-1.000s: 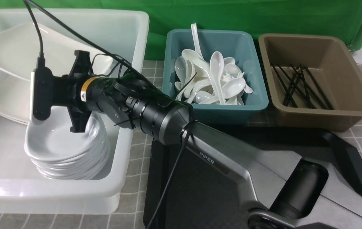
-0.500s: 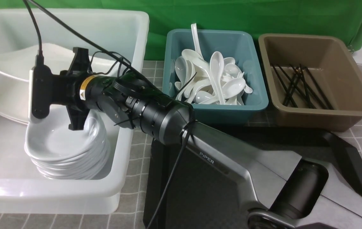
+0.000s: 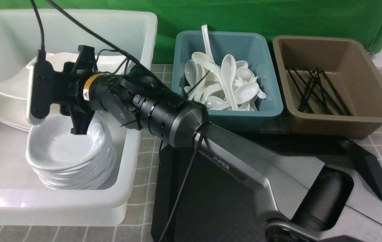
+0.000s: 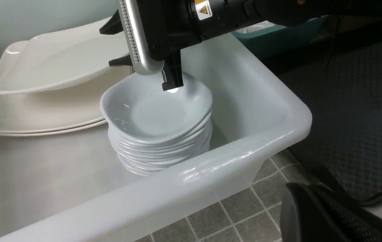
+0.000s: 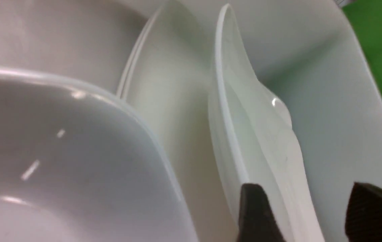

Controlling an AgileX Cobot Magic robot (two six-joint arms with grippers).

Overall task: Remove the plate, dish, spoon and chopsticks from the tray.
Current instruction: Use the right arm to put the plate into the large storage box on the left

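Because the large plates belong in the white bin [image 4: 244, 148] at the left edge of the surface, the right arm reaches across the tray [image 3: 218, 201] to it. The plate [image 4: 53, 64] lies tilted, its low side apparently on the stack of big plates [image 4: 43, 114] and its raised side between the jaws of the right tool [image 4: 115, 45]. Those jaws stand well apart, wider than the thin rim, so they seem to be freeing it rather than pinching it. Beside it stands the pile of small dishes [image 4: 157, 114], which the tilt likely avoids. Spoons [image 3: 228, 80] and chopsticks [image 3: 315, 89] lie sorted in tubs along the far edge. Of the left tool only a dark part shows, but it is shut and empty.
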